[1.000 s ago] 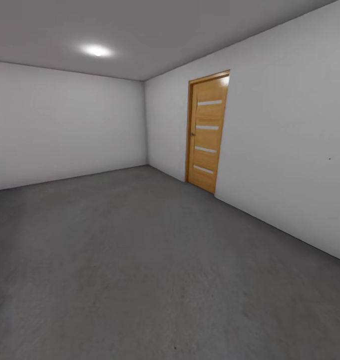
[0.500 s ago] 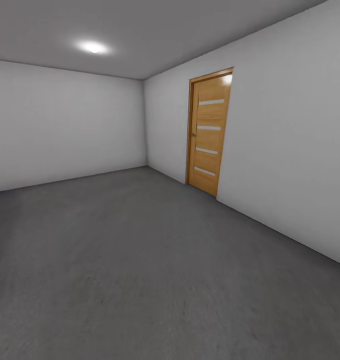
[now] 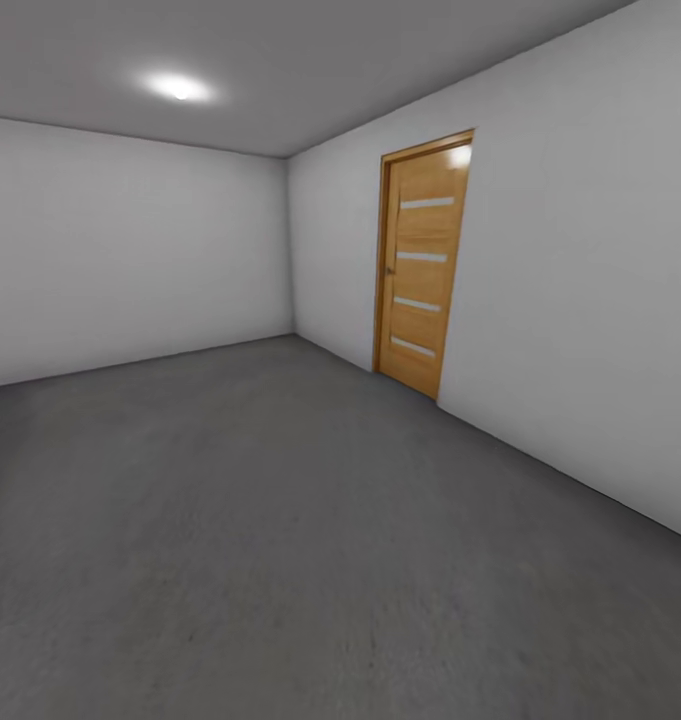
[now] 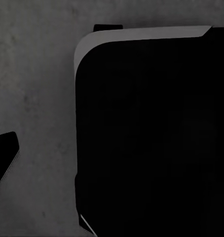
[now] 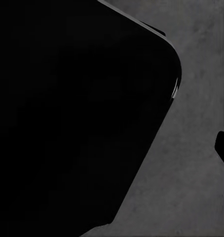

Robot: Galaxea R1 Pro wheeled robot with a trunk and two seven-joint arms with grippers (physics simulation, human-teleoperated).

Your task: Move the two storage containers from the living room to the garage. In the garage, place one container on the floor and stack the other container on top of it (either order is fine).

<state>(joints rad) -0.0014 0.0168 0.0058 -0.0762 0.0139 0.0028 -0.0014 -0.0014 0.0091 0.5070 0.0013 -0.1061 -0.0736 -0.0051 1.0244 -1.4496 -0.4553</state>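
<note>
Concrete floor (image 3: 280,540) of the garage spreads dark grey and speckled — matte, meeting plain grey-white walls (image 3: 130,250). A wooden door (image 3: 420,280) stands shut in the right-hand wall. Each wrist view looks down past a black rounded body (image 4: 151,138) onto that floor — whether either gripper is open, I cannot tell.
</note>
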